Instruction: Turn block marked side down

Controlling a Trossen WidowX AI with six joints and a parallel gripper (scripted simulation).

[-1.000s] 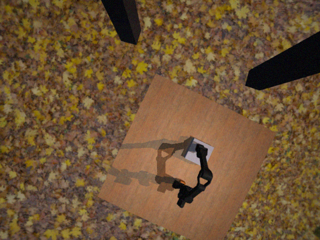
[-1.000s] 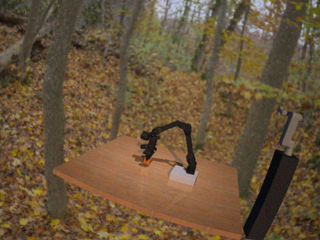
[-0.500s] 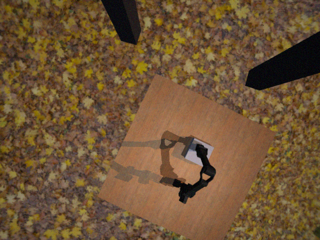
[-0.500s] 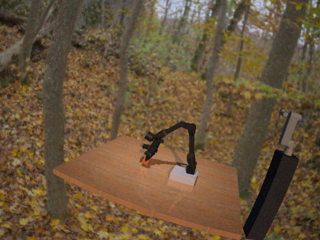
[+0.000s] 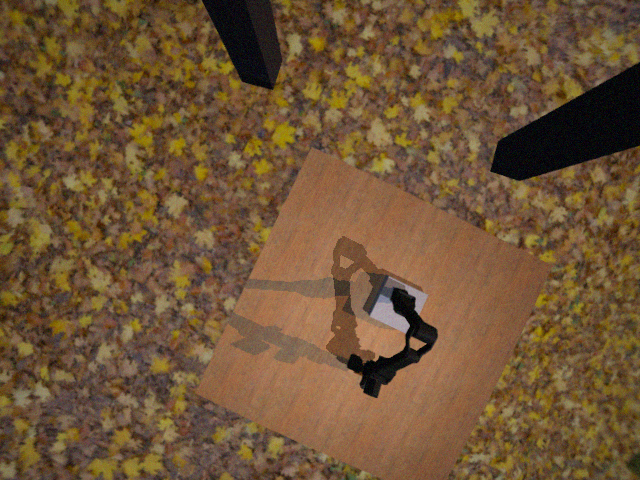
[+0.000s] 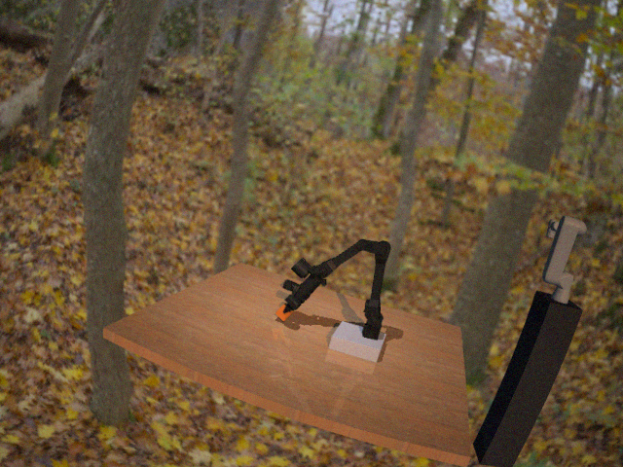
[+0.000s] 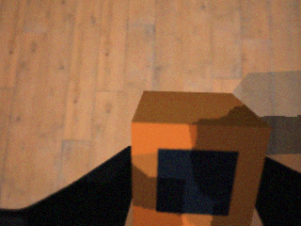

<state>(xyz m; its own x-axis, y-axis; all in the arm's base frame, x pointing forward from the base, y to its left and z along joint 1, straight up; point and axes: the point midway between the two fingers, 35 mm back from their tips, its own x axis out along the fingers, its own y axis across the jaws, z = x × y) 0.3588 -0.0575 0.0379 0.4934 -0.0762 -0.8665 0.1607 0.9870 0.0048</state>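
The block (image 6: 283, 312) (image 7: 198, 141) is an orange cube with a dark blue square mark (image 7: 197, 181) on one face. My gripper (image 6: 290, 305) (image 5: 356, 363) is shut on the block and holds it tilted, a little above the wooden table (image 5: 310, 206) (image 6: 201, 326) (image 7: 71, 71). In the wrist view the marked face points toward the camera, and the dark fingers flank the block at the lower left and lower right. In the overhead view the gripper hides the block.
The arm stands on a white base (image 5: 385, 312) (image 6: 351, 341) near the table's middle. Two black posts (image 5: 248, 36) (image 5: 568, 129) stand off the table; one post (image 6: 528, 377) carries a grey robot arm. Leafy ground and tree trunks surround the table.
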